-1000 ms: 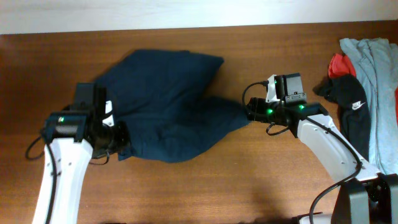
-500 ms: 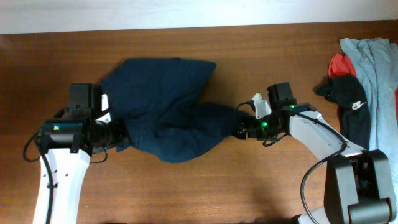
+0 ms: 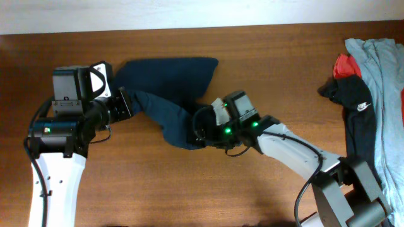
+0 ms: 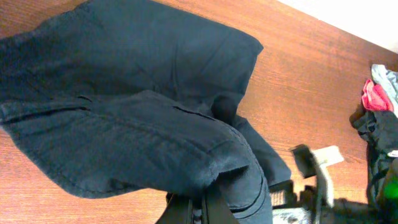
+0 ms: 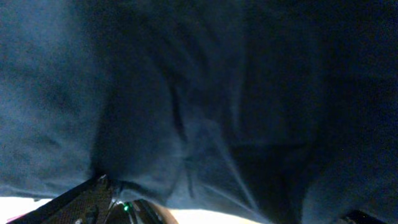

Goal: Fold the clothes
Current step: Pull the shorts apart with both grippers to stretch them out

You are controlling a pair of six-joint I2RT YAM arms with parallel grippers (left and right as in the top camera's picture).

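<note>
The dark navy shorts (image 3: 173,75) lie bunched on the wooden table (image 3: 284,69), left of centre. My left gripper (image 3: 128,103) is shut on their left edge and holds it lifted. In the left wrist view the cloth (image 4: 143,93) drapes over that gripper (image 4: 208,208), which pinches a fold. My right gripper (image 3: 201,129) is at the shorts' lower right end, open. The right wrist view is filled with dark blue fabric (image 5: 199,93). One dark finger (image 5: 87,199) shows at its bottom left.
A pile of other clothes lies at the table's right edge: a light grey shirt (image 3: 385,75), a black garment with a white logo (image 3: 356,104) and something red (image 3: 344,64). The right arm (image 4: 317,165) shows in the left wrist view.
My right gripper has moved well to the left, and the shorts' right end is further over. My left gripper has moved up toward the far side with its edge. The shorts are now narrower and bunched.
</note>
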